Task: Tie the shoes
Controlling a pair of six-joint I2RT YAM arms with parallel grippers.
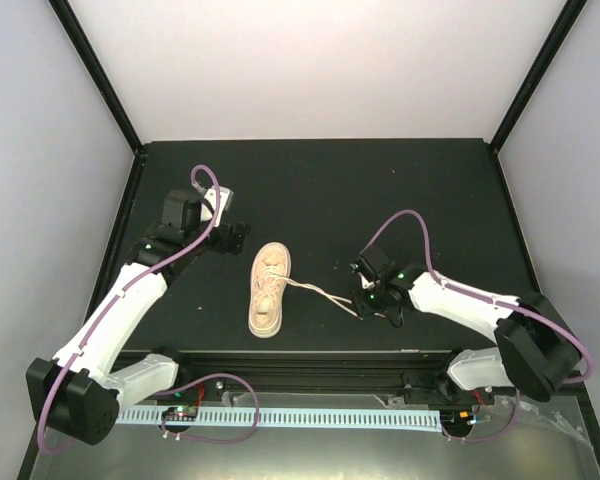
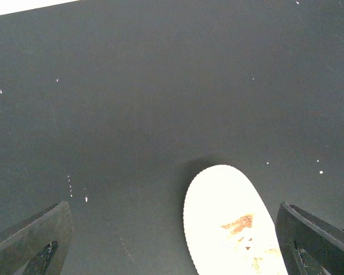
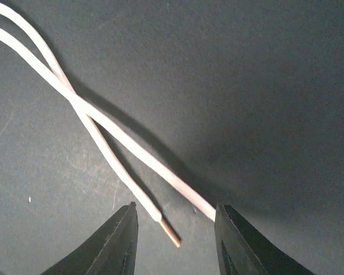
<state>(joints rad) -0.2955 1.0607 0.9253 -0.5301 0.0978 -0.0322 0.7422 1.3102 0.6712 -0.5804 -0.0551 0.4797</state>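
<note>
The small beige shoe lies on the black table, toe towards the back. Its two thin off-white laces trail off to the right. My left gripper is open and empty, just back-left of the toe. In the left wrist view the pale toe sits between my wide-spread fingers, nearer the right one. My right gripper is open at the lace ends. In the right wrist view the laces cross, and one end lies between my fingers. That end shows a brown tip; the other lace runs behind the right finger.
The black table is walled by pale panels at the back and sides. A black rail and a perforated strip run along the near edge by the arm bases. Purple cables loop over both arms.
</note>
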